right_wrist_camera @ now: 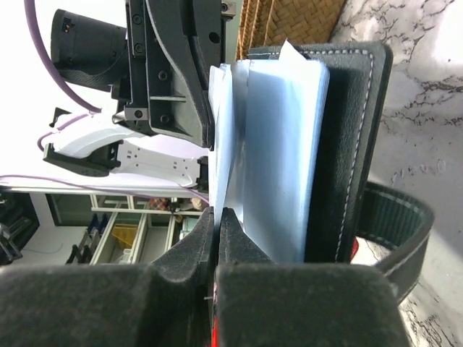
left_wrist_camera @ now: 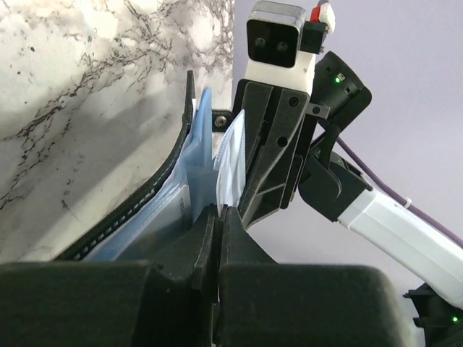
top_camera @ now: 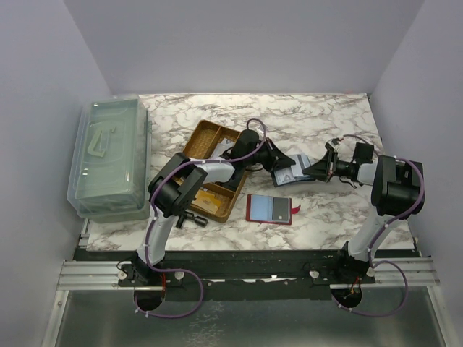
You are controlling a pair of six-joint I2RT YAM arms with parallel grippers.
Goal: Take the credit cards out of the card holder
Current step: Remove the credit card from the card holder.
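Note:
The black card holder hangs open between my two grippers over the middle of the table. My left gripper is shut on one of its pale blue plastic leaves; the stitched black cover curves to the left of my left gripper in its wrist view. My right gripper faces it from the right. In the right wrist view my right gripper is shut on a thin pale blue leaf beside the stack of leaves and the black cover. An open red card holder with a blue leaf and a grey card lies on the table in front.
A wicker tray sits under the left arm. A clear lidded plastic box stands along the left edge. The holder's black strap loops out at the lower right. Pale lavender walls enclose the marble table.

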